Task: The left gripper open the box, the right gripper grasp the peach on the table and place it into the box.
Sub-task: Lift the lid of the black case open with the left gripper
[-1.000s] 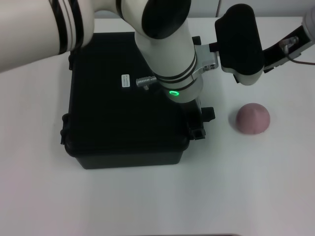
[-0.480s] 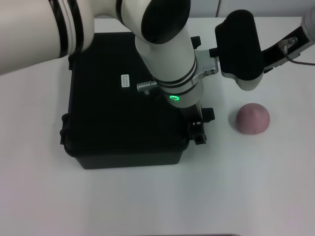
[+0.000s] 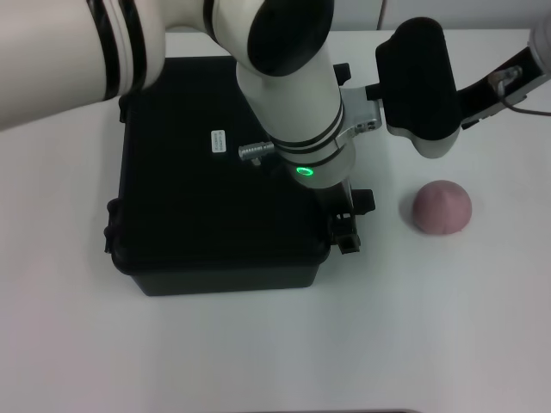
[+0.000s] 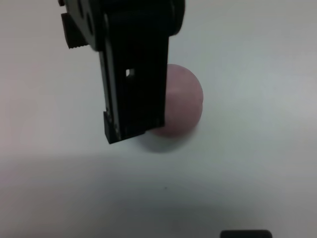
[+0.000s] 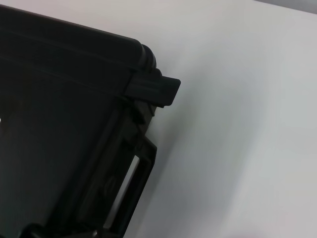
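The black box point(image 3: 198, 198) lies shut on the white table, its white label point(image 3: 219, 140) on the lid. My left gripper point(image 3: 345, 231) hangs from the thick white arm at the box's right side, down by the front latch point(image 3: 363, 200). Its black body fills the upper middle of the left wrist view, partly covering the peach point(image 4: 183, 101). The pink peach point(image 3: 442, 207) rests on the table to the right of the box. My right gripper point(image 3: 428, 129) hovers behind the peach, near the box's far right corner. The right wrist view shows the box point(image 5: 59, 124) and one latch point(image 5: 151, 89).
The white table point(image 3: 430, 327) stretches in front of and to the right of the box. The thick left arm point(image 3: 284, 77) crosses over the lid from the upper left. A thin cable point(image 3: 508, 82) runs along the right arm.
The left wrist has dropped slightly and turned, carrying its gripper lower along the box's right side. The right arm stayed still. Box and peach have stayed put.
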Action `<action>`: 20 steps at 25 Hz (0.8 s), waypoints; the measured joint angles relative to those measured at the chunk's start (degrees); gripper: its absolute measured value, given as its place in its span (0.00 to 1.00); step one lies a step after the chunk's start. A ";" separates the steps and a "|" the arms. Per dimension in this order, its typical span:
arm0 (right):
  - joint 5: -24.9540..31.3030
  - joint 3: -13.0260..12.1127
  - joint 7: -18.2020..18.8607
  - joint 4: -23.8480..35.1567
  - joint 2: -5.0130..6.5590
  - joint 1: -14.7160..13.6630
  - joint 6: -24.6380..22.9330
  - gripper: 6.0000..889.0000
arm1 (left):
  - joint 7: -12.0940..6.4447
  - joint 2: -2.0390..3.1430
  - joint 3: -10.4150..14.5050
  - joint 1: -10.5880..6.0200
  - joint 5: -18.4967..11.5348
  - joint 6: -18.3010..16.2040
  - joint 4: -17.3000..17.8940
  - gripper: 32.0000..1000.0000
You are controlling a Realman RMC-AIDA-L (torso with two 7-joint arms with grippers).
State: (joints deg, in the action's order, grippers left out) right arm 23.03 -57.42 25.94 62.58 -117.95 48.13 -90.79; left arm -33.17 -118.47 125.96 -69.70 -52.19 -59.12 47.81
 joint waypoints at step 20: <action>0.09 0.46 0.56 0.00 -0.06 -0.23 0.00 0.96 | -0.69 0.11 -0.03 0.19 0.39 0.77 -0.13 0.77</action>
State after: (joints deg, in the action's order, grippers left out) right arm 23.12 -56.96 26.50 62.58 -118.01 47.90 -90.79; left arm -33.86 -118.36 125.94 -69.50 -51.80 -58.36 47.68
